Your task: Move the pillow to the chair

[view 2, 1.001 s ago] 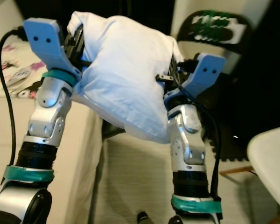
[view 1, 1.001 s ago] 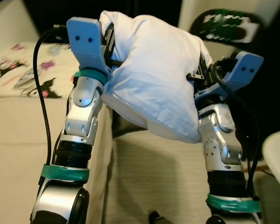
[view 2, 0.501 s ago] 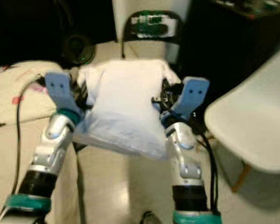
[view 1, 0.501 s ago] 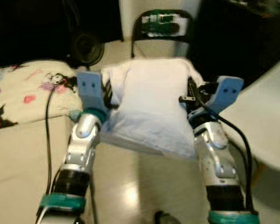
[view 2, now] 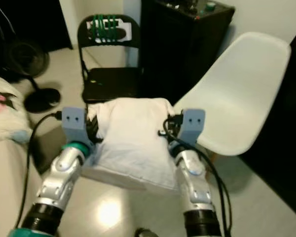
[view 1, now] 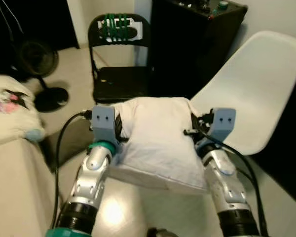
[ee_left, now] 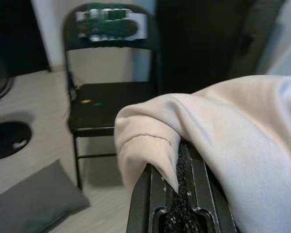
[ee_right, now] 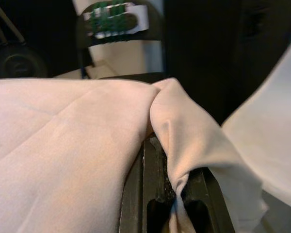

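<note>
floor (view 1: 64, 61): pale tile | on it: black folding chair (view 1: 119, 81), white chair (view 1: 246, 94), fan (view 1: 39, 74), grey cushion (view 1: 71, 140)

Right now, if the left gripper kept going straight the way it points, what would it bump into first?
Probably the black folding chair. The left gripper, holding the pillow, points toward that chair's seat, with bare floor between, though depth is hard to judge.

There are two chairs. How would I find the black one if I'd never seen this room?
Start at the tall black cabinet at the back of the room. Just left of it stands the black folding metal chair, beyond the white pillow the robot carries. Unlike the white moulded plastic chair on the right, it is dark, thin-framed, and has a green and white patch on its backrest.
</note>
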